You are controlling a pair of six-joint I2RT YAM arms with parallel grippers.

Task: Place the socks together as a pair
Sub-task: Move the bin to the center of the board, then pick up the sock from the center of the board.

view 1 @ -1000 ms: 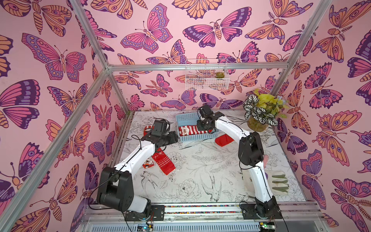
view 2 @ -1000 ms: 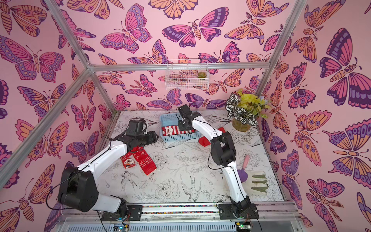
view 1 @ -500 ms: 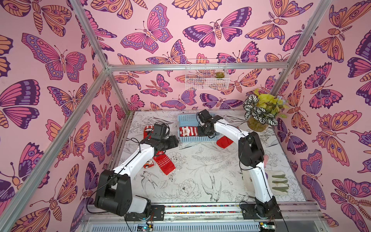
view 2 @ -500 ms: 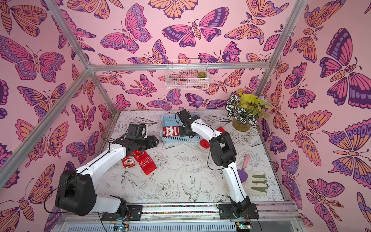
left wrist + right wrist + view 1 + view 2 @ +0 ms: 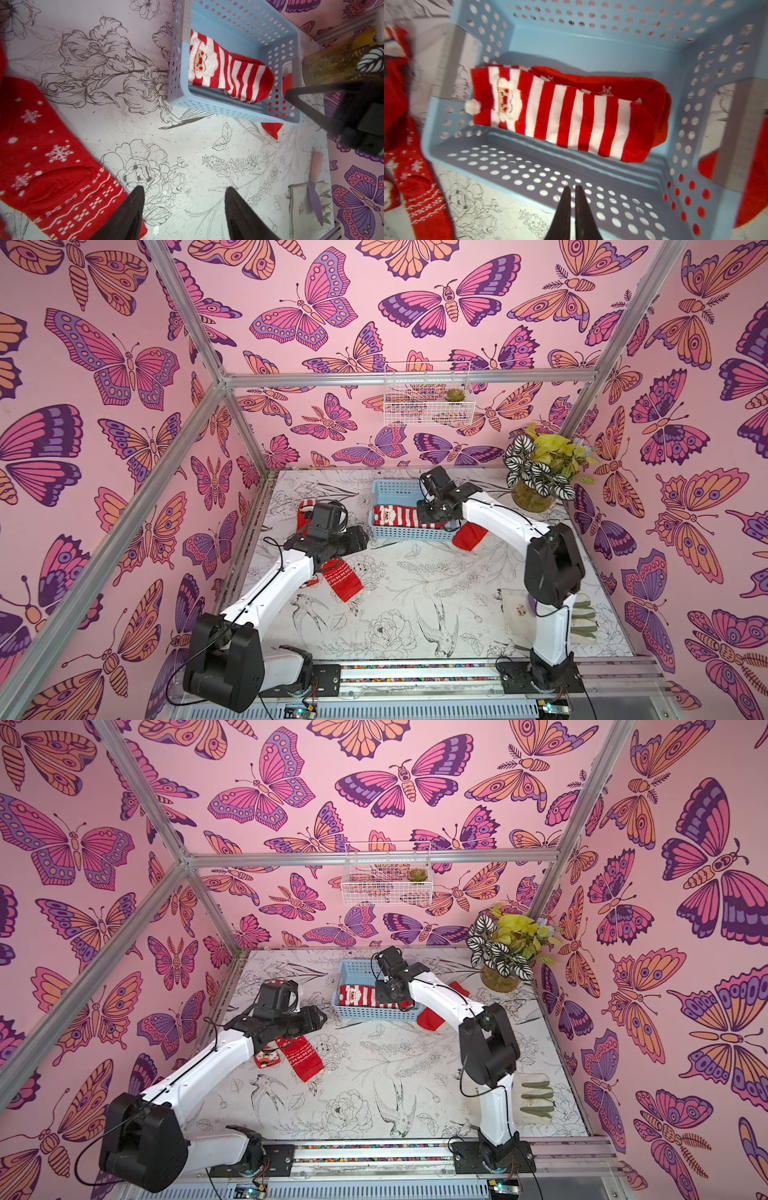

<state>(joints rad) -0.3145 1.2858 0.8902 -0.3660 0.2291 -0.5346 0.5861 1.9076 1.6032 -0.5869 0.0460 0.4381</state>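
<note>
Apparently stacked for pairing, the striped sock lies on another in the basket. The right pincer is closed tight and empty, and the left pincer is spread and empty near the snowflake sock.

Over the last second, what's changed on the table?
The left gripper, open and empty, drew back a little toward the table's front edge, beside the snowflake sock. The right gripper, shut and empty, also eased back, to the near wall of the basket. Nothing was grabbed or let go. The basket, with the striped sock in it, shifted slightly toward the front and right; the snowflake sock stayed put.
</note>
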